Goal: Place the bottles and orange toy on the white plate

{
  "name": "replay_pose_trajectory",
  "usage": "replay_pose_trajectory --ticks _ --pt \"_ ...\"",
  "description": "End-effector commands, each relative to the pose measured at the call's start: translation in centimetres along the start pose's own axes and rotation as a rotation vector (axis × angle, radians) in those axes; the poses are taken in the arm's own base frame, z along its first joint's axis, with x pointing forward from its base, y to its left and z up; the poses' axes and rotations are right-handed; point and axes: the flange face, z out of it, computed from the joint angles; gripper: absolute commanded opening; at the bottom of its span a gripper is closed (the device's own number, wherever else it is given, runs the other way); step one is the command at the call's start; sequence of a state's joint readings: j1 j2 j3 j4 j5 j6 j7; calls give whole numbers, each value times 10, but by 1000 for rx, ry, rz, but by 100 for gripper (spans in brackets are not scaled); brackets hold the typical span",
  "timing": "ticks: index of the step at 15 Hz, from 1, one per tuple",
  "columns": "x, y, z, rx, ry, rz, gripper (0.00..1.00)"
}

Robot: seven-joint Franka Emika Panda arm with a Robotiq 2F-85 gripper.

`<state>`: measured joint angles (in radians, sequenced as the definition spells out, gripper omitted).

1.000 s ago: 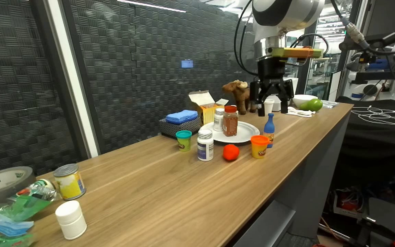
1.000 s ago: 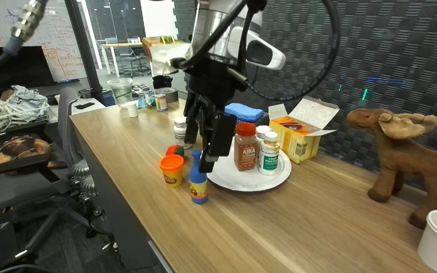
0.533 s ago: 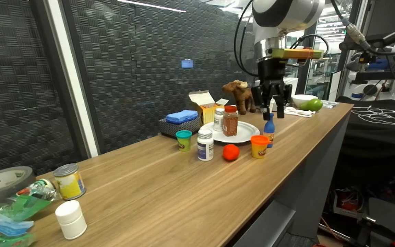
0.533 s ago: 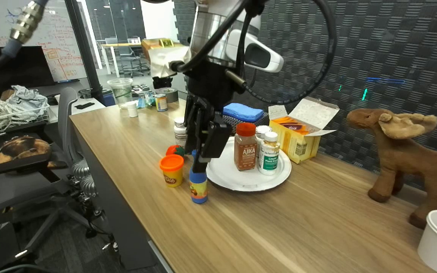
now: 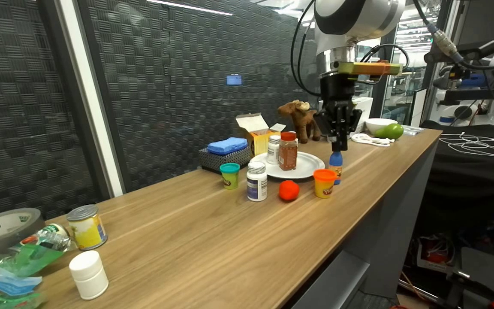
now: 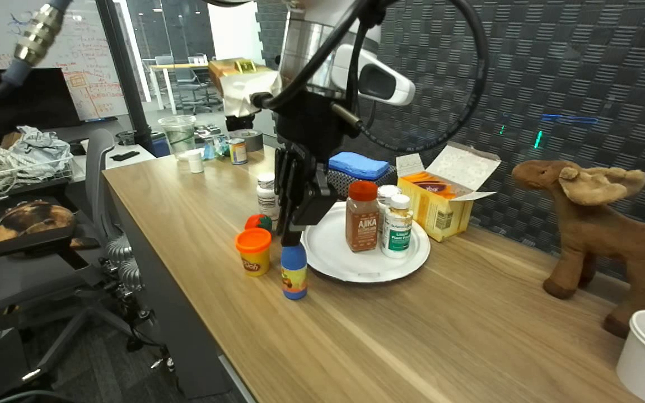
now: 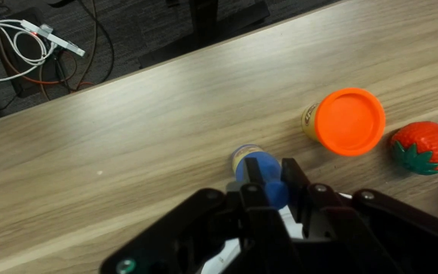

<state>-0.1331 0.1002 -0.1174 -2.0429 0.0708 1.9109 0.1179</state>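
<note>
The blue bottle [image 6: 294, 271], with a yellow label, stands upright on the table beside the white plate [image 6: 333, 266]. My gripper [image 7: 270, 163] is shut on its narrow neck, one finger on either side. On the plate are a red-capped bottle [image 6: 362, 218], a white bottle with a green label [image 6: 397, 226] and another white bottle [image 5: 273, 150]. One more white bottle [image 5: 257, 182] stands on the table in front of the plate. Beside it lies the orange toy [image 5: 289, 190], a strawberry shape with green leaves [image 7: 413, 156].
Close to the blue bottle is a yellow tub with an orange lid [image 7: 350, 121]. A green tub with a teal lid [image 5: 230, 176] sits left of the plate in an exterior view. Behind the plate are an open yellow box [image 6: 440, 204], a blue cloth [image 5: 227, 146] and a toy moose [image 6: 591, 224].
The jaws have gone from wide apart to shut around the blue bottle's neck, and the gripper has shifted slightly. The bottle has barely moved; the other items have stayed put.
</note>
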Motion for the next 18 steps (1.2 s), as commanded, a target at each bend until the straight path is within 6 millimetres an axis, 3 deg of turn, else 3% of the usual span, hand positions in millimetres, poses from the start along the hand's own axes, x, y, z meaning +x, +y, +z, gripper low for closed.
replay_pose_trajectory --ticks 1,5,8,13,18 --pt "-11 -5 -10 -12 24 -1 5" --pt "-21 -11 -38 -91 73 -16 6" --pt "-18 -18 -54 -118 92 -37 6" --pt "13 -26 -70 -94 120 -47 5" --pt "43 -29 -72 -76 131 -40 5"
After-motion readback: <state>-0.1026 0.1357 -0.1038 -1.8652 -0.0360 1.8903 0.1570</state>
